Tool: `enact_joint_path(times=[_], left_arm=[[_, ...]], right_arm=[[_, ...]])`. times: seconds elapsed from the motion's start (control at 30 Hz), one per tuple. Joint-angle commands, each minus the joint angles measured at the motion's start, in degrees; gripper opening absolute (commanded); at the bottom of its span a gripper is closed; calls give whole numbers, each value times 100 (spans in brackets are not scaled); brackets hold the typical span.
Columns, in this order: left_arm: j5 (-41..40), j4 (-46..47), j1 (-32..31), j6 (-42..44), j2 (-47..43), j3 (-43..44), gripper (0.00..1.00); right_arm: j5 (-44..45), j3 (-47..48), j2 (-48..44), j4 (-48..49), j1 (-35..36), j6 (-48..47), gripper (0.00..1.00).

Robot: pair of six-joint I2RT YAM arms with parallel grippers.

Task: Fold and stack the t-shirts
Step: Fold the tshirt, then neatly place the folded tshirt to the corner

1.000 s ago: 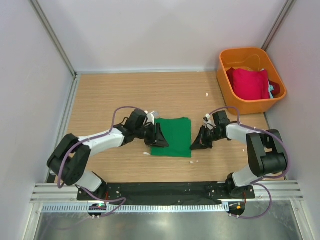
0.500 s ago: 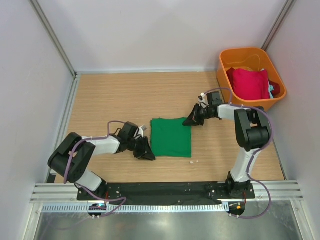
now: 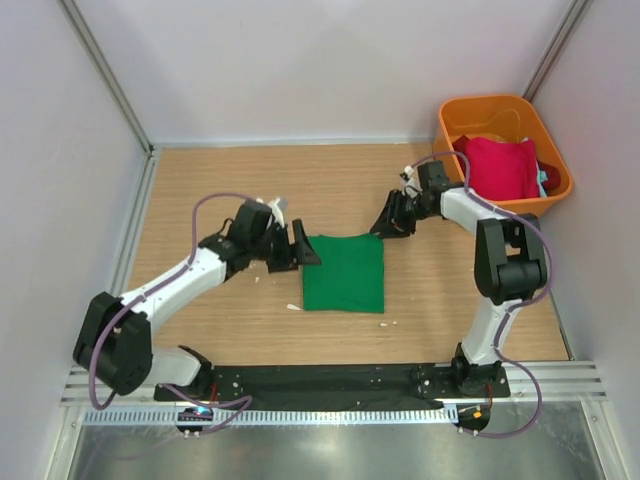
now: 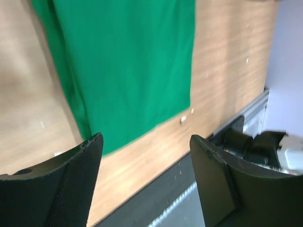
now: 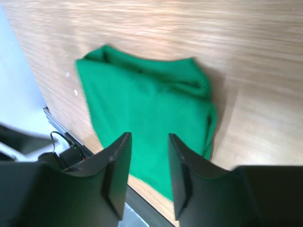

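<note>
Peering through the left wrist, I see the left gripper (image 4: 144, 146) spread wide, empty, near the green t-shirt (image 4: 128, 61); dipping could snag its edge. Right wrist: the right gripper (image 5: 149, 142) is parted, empty; a low drag could undo the bunched fold. Top: one green t-shirt folded on the table (image 3: 200, 190), one red t-shirt (image 3: 497, 167) and one teal scrap (image 3: 543, 180) in one orange bin (image 3: 500, 108).

Pale, evenly lit walls (image 3: 330, 70) are enclosing a light wood-grain tabletop (image 3: 220, 190), slanted aluminium posts (image 3: 105, 75) are rising at its far corners, and what looks like a brushed metal sheet (image 3: 330, 455) is lying beyond the slotted rail (image 3: 330, 415) along the near edge.
</note>
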Motion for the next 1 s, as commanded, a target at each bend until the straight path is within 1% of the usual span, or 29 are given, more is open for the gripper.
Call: enact_joint_path(times=[0.0, 0.07, 0.1, 0.17, 0.27, 0.3, 0.4, 0.43, 0.6, 0.7, 0.77, 0.97], left_arm=[[-450, -598, 272, 901, 826, 907, 76], [-484, -694, 377, 1225, 1311, 1398, 77], [-501, -738, 404, 1340, 1740, 1558, 77], [-537, -774, 404, 1656, 2059, 1953, 77], [-773, -818, 413, 1894, 2578, 2314, 76], [-826, -792, 413, 1991, 2666, 2350, 76], [-503, -494, 439, 1940, 2913, 2307, 73], [-284, -371, 439, 1904, 2957, 2254, 71], [-282, 78, 431, 1632, 3036, 1850, 63], [-212, 394, 430, 1421, 3045, 1665, 55], [-238, 483, 430, 1342, 3132, 1682, 53], [-246, 641, 430, 1219, 3467, 1823, 35]], right_arm=[[391, 456, -981, -898, -36, -449, 44], [392, 474, -1384, -1067, -28, -502, 46], [383, 448, -1544, -1172, -28, -502, 47], [357, 317, -1938, -1287, -36, -493, 47], [260, -26, -2448, -1288, -28, -441, 47], [251, -140, -2563, -1279, -28, -423, 47], [181, -553, -2976, -1270, -28, -335, 47], [163, -737, -3065, -1253, -28, -326, 47], [49, -1168, -3417, -1288, -36, -326, 47], [-30, -1353, -3522, -1226, -28, -318, 47], [-65, -1433, -3523, -1200, -28, -326, 47], [-223, -1556, -3505, -1191, -36, -344, 46]])
